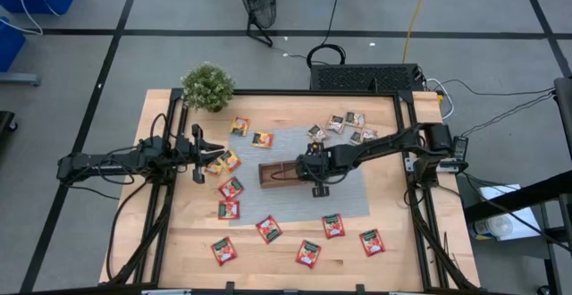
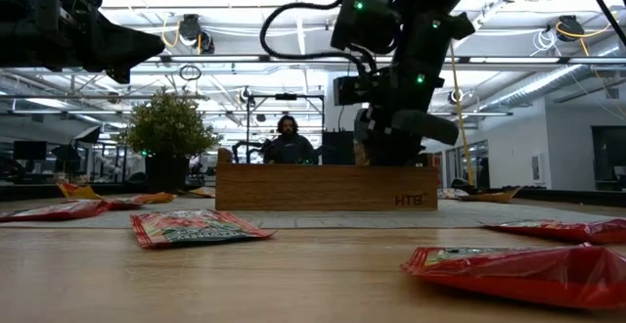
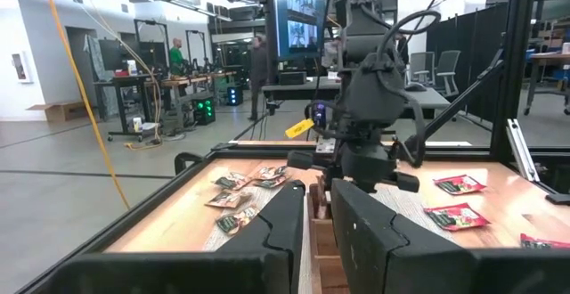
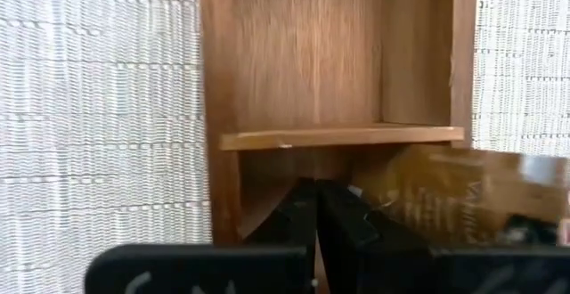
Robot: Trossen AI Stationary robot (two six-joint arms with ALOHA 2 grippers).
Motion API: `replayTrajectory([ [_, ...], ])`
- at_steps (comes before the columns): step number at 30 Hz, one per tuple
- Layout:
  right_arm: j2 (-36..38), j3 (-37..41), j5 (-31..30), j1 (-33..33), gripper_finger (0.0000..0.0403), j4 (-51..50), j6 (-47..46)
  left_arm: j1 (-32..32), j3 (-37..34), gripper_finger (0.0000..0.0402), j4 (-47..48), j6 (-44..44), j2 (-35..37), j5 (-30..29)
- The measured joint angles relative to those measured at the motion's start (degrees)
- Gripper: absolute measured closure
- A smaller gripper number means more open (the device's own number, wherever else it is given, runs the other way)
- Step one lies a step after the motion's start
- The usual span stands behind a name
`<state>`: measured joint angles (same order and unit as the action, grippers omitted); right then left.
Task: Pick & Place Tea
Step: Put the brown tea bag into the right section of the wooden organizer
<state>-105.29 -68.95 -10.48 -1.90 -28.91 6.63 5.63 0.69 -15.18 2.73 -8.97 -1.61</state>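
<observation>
The brown wooden tray [image 1: 284,175] lies on a grey mat [image 1: 350,197] at mid-table. My right gripper [image 4: 319,212] is shut and slants down into the tray's right-hand compartment, short of a divider [image 4: 338,136]. A grey-brown tea sachet [image 4: 454,200] lies tilted in that compartment, right beside the fingertips. Red sachets [image 1: 269,230] lie flat on the near part of the table, orange-yellow ones [image 1: 239,126] at the far left, grey-brown ones [image 1: 344,123] at the far right. My left gripper [image 3: 312,232] waits level at the table's left, a narrow gap between its fingers, nothing in it. My right gripper's shut fingertips [image 4: 343,207] stand at a corner of the grey-brown sachet [image 4: 358,193], coming from above at a slant. Whether they hold or touch that corner, I cannot tell. The sachet rests inside the compartment, tilted against the tray's wall.
A small potted plant [image 1: 208,87] stands at the far left corner. In the low view the tray's long wall [image 2: 328,188] hides my right gripper's fingers. A red sachet [image 2: 196,227] and another [image 2: 518,269] lie close to the near edge. People show in the room beyond.
</observation>
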Motion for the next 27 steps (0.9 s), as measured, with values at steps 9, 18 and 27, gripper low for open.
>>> replayTrajectory([
  [9, 5.75, -0.02, 0.00, -1.76, 0.0403, -0.36, -1.68, 0.02, 0.00, 0.0334, 0.00, -0.01, 0.00, 0.00],
  [18, 8.32, 0.27, -0.35, 2.07, 0.0403, 0.68, -1.44, 0.00, -0.02, 0.0334, -0.02, 0.01, 0.00, 0.00],
  [27, 8.30, 4.95, -0.33, 6.42, 0.0403, 5.31, -0.08, 0.02, -0.01, 0.0334, 0.00, -0.01, -0.02, -0.01],
])
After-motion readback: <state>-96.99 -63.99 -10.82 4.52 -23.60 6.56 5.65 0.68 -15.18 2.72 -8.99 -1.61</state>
